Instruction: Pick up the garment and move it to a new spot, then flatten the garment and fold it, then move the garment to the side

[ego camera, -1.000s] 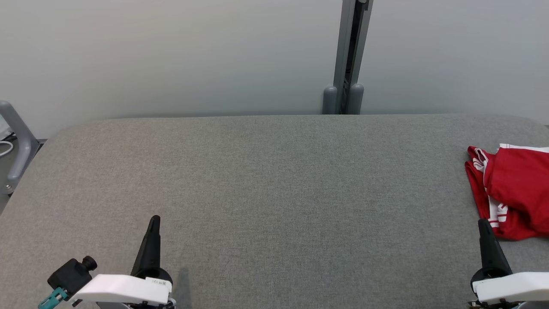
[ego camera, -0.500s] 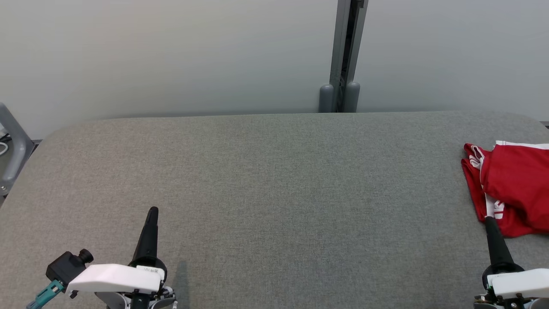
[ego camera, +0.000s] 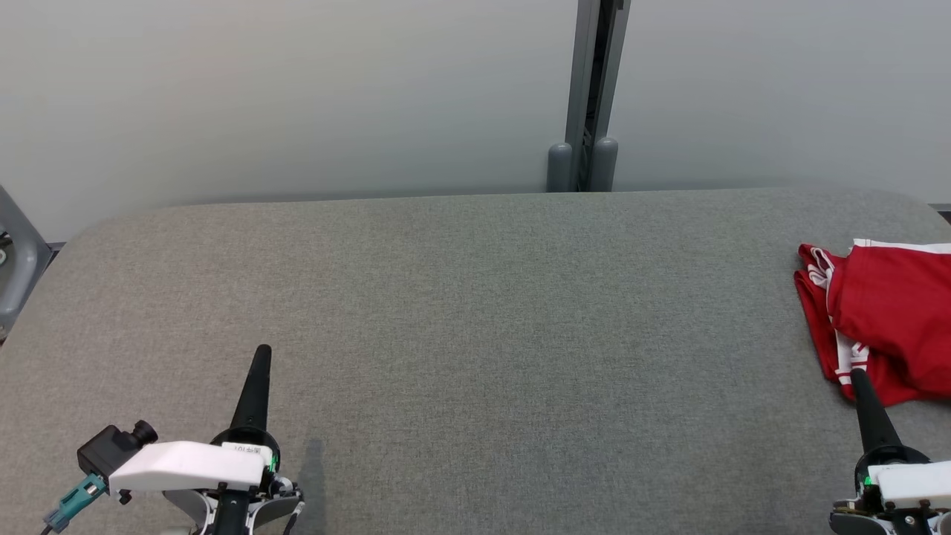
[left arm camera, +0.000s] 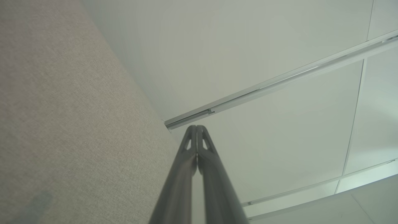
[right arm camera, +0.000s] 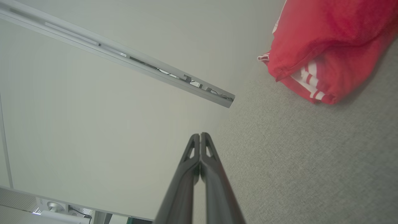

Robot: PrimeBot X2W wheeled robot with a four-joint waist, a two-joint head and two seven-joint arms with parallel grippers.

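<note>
A red garment with white stripes (ego camera: 888, 319) lies bunched at the far right of the grey table (ego camera: 475, 312), partly cut off by the head view's edge. The right wrist view has the garment (right arm camera: 326, 53) at its upper right. My right gripper (ego camera: 858, 374) is shut and empty, its tip just at the garment's near edge in the head view; whether it touches I cannot tell. Its fingers (right arm camera: 200, 138) press together. My left gripper (ego camera: 261, 351) is shut and empty over the table's near left, fingers (left arm camera: 196, 129) closed.
A pale wall stands behind the table, with a grey vertical post (ego camera: 587, 96) at the back centre. A grey metal frame (ego camera: 15, 267) sits off the table's left edge. The table's far edge (ego camera: 475, 195) curves down at both corners.
The camera has turned slightly right, shifting the whole picture left. The left gripper has moved forward a little and the right one to the right, and the right tip now reaches the garment's near edge.
</note>
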